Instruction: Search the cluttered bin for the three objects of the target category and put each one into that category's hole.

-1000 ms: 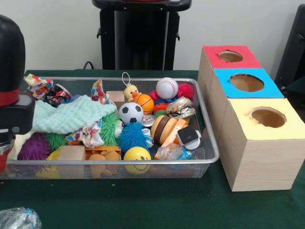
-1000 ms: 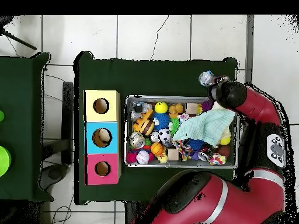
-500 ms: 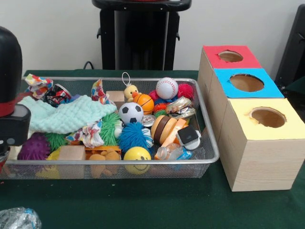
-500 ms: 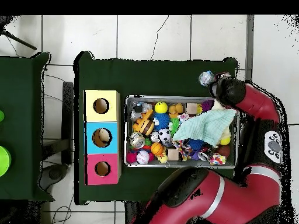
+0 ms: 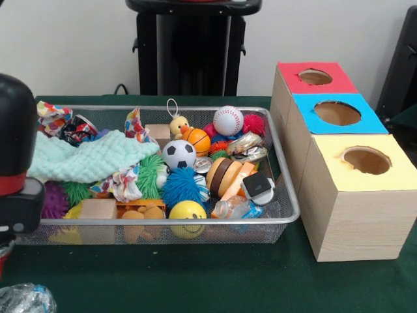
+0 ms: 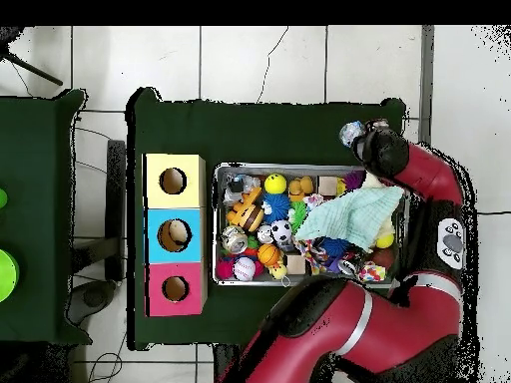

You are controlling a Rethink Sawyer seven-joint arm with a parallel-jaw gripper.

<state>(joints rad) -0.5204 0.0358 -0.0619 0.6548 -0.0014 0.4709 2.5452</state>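
Bin (image 5: pixel 287 195) of toys sits on the green table (image 5: pixel 195 280) beside your three holed boxes (image 5: pixel 355 195). Your arm (image 5: pixel 16 163) hangs at its corner by a crumpled wrapper (image 5: pixel 25 298); you cannot tell how the gripper stands.

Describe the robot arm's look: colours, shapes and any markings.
The arm is built of thick, rounded glossy red segments with black joints. A pale grey band crosses the big lower segment, and a white panel with dark dots sits on the link beside the bin. In the front view its end shows as a rounded black cap over a red band and a black block. The gripper itself cannot be made out.
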